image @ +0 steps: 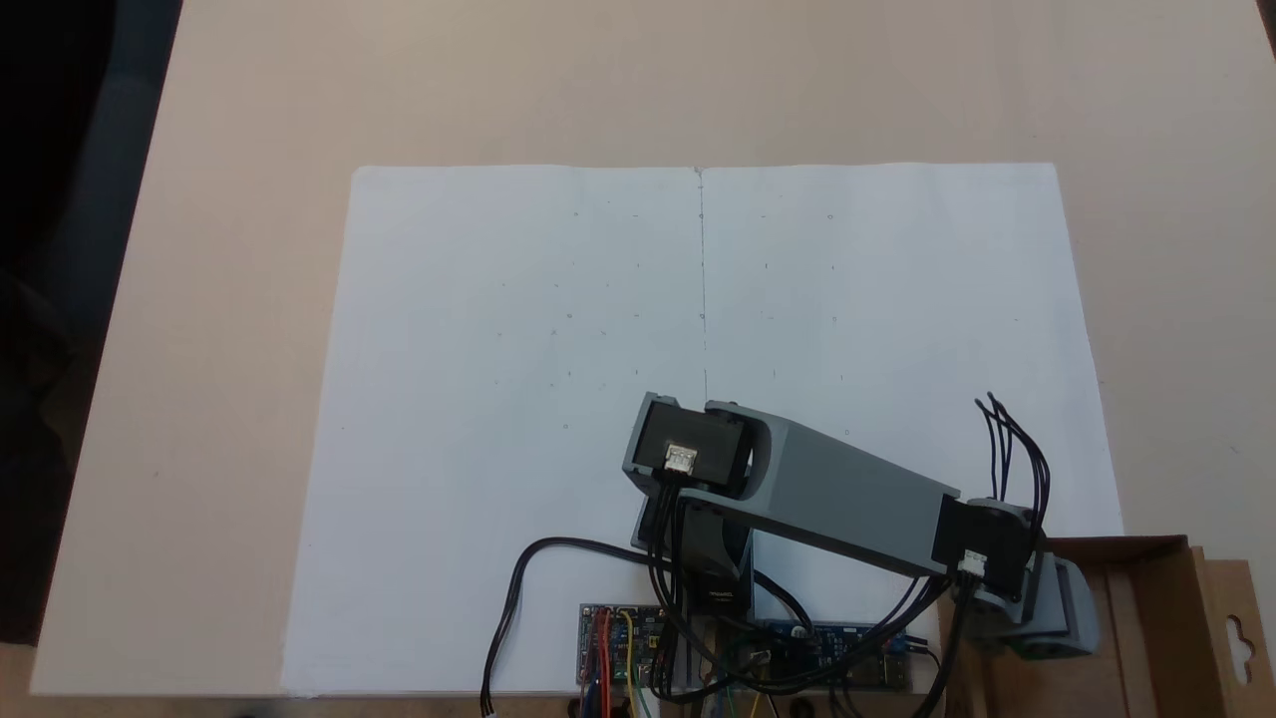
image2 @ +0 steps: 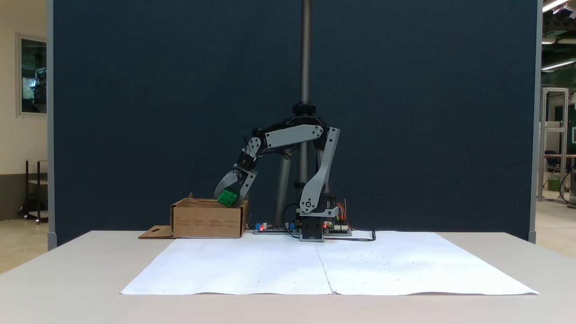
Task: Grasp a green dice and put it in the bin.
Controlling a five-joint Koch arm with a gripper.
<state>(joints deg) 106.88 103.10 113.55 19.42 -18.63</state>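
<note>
The green dice hangs at the top edge of the bin, a shallow brown cardboard box at the table's back left in a fixed view. My gripper points down over the box's right part and is shut on the dice, one finger on each side. In the fixed view from above, the gripper sits over the bin at the bottom right, and the arm hides the dice there.
A large white paper sheet covers the table's middle. The arm's base, circuit boards and loose cables sit at the near edge from above. The bin's flap with a hang-hole sticks out sideways. A dark blue partition stands behind the table.
</note>
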